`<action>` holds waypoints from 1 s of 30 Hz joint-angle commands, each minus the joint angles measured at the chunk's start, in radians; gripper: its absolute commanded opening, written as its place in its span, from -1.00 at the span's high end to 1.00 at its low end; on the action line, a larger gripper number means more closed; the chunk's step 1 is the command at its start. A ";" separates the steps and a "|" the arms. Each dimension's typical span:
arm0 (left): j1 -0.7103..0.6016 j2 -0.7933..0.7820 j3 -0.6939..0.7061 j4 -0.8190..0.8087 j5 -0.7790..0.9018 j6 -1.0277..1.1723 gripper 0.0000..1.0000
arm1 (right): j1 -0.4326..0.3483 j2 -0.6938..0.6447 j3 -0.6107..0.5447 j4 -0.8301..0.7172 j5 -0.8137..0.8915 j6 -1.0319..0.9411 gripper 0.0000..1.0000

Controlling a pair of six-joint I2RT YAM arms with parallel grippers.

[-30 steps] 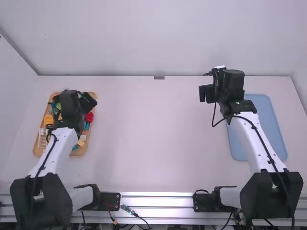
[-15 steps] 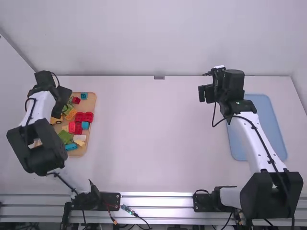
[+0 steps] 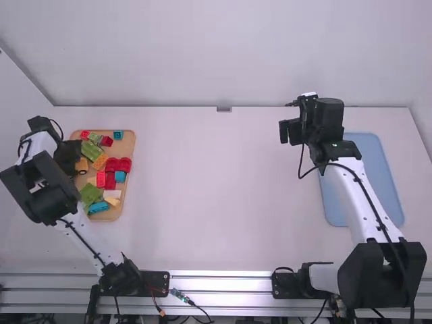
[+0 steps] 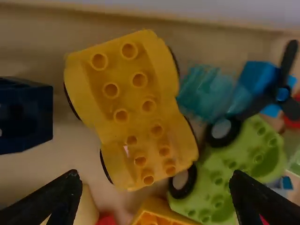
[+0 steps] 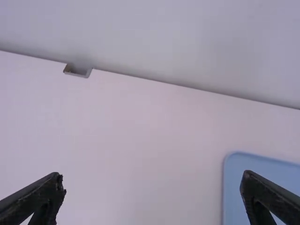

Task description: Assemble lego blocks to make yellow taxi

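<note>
The left arm (image 3: 42,192) had moved farther left from the wooden tray (image 3: 128,145), so more blocks showed, and the right arm (image 3: 354,189) had stayed in the same place. Both arms were at the big white table (image 3: 216,192). The blue tray (image 3: 368,175) lay flat at the right side of the table, partly under the right arm. The wooden tray, full of toys, was at the left side. The right gripper (image 3: 291,131) was up over the table, just left of the blue tray, and its two fingers were wide apart. The left gripper (image 3: 76,149) was over the left part of the wooden tray, and its fingers were wide apart too. The yellow car base (image 4: 136,108) sat in the wooden tray with its round bumps up and dark wheels at its sides. Just beside it was a green car base (image 4: 218,187) with black wheels. A red block (image 3: 120,164) was by the tray's right side. A blue block (image 3: 98,207) lay near a green block (image 3: 90,194). A small teal block (image 3: 118,135) was in the tray's far right corner, and a little black propeller (image 4: 282,89) lay near the green car base.
</note>
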 commanded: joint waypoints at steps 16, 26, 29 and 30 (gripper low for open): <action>0.003 0.052 0.009 0.040 -0.018 -0.033 -0.72 | 0.001 0.005 0.024 -0.011 -0.006 0.007 -0.99; 0.004 0.052 -0.037 0.083 -0.016 -0.062 -0.73 | 0.001 0.005 0.024 -0.012 -0.006 0.010 -0.99; 0.004 0.052 -0.053 0.088 -0.016 -0.078 -0.74 | 0.001 0.005 0.024 -0.012 -0.006 0.009 -0.99; 0.003 0.052 -0.055 0.086 -0.017 -0.078 -0.73 | 0.001 0.005 0.024 -0.012 -0.006 0.010 -0.99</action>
